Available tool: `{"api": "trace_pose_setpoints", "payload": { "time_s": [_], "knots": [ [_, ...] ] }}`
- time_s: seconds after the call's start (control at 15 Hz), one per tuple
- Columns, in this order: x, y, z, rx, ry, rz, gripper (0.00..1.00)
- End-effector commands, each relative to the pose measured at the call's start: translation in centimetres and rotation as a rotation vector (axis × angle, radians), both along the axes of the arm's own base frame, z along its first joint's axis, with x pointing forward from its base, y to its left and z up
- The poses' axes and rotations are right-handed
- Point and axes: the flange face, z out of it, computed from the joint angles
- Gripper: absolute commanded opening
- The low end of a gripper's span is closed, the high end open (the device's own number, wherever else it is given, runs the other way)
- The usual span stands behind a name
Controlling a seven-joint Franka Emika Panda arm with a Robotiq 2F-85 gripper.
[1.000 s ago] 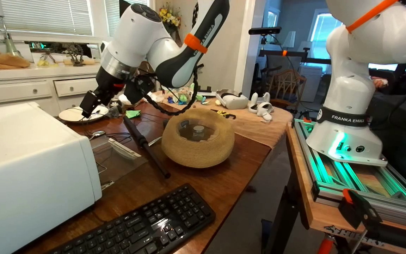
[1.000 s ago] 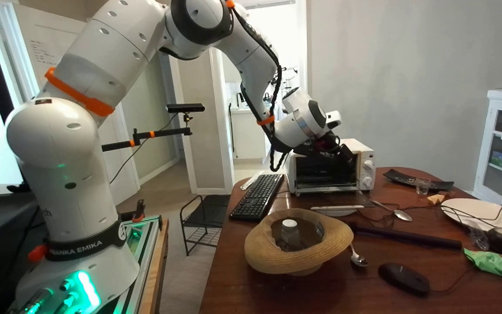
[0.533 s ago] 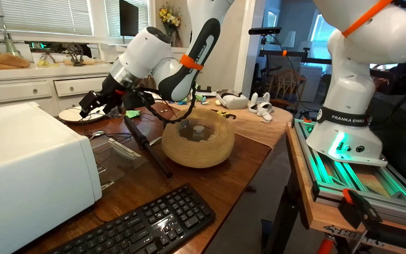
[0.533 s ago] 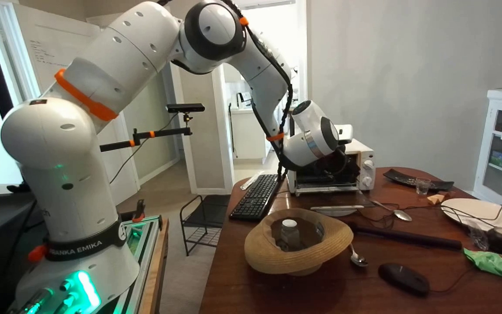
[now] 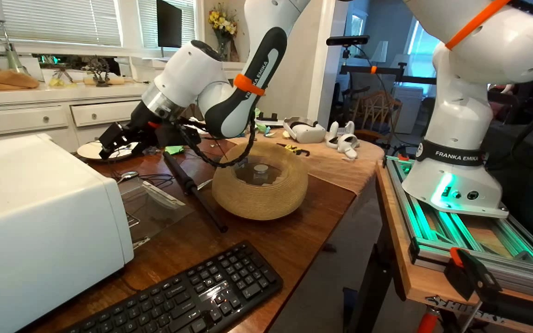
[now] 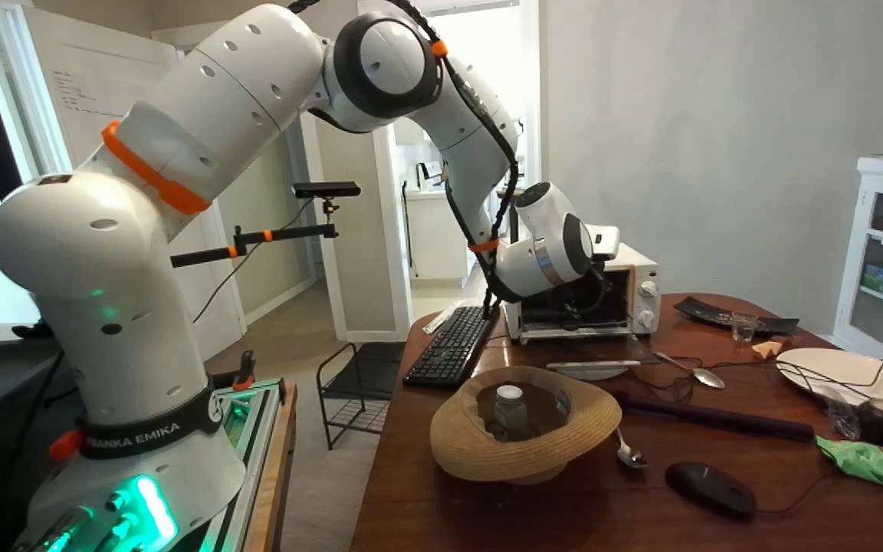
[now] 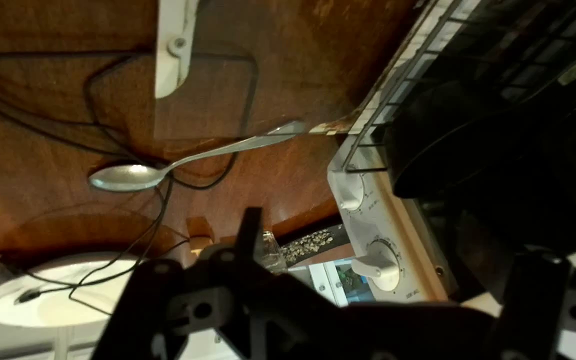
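Observation:
My gripper (image 7: 397, 242) is open and empty; its dark fingers stand wide apart at the bottom of the wrist view. In an exterior view the gripper (image 5: 120, 151) hangs beyond the white toaster oven (image 5: 40, 194), above the table. It is nearest to the oven's open front. In the wrist view the oven's knob panel (image 7: 383, 245) shows between the fingers. A dark rounded pan-like thing (image 7: 433, 155) sits on the wire rack (image 7: 398, 95) inside the oven. The glass door (image 5: 155, 203) is folded down. A spoon (image 7: 125, 177) lies beside the door on black cables.
A straw hat (image 6: 472, 448) holds a white-lidded jar (image 6: 510, 414). A black baton (image 6: 717, 418), a keyboard (image 6: 453, 349), a mouse (image 6: 710, 489), a green wrapper (image 6: 863, 462), a white plate (image 6: 825, 364) and a dark tray (image 6: 698, 309) lie on the table.
The arm has lowered and the wrist has turned, so the gripper sits lower and faces the oven's opening more. The things on the table have not visibly moved.

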Motion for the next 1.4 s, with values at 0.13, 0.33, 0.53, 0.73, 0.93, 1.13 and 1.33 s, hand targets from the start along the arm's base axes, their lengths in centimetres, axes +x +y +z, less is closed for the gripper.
{"api": "trace_pose_setpoints", "payload": {
  "time_s": [0.13,0.33,0.53,0.73,0.93,1.13,1.33],
  "knots": [
    [0.6,0.7,-0.9,0.105,0.137,-0.049,1.00],
    [2.0,-0.7,-0.2,0.125,0.198,-0.085,1.00],
    [3.7,-1.5,-0.2,0.152,0.228,-0.086,1.00],
    [5.3,-0.4,-0.4,0.169,0.271,-0.044,1.00],
    [6.4,0.8,-0.5,0.176,0.325,0.006,1.00],
    [7.2,1.5,-0.8,0.185,0.369,0.036,1.00],
    [7.7,1.6,-1.5,0.190,0.396,0.040,1.00]
  ]
}}
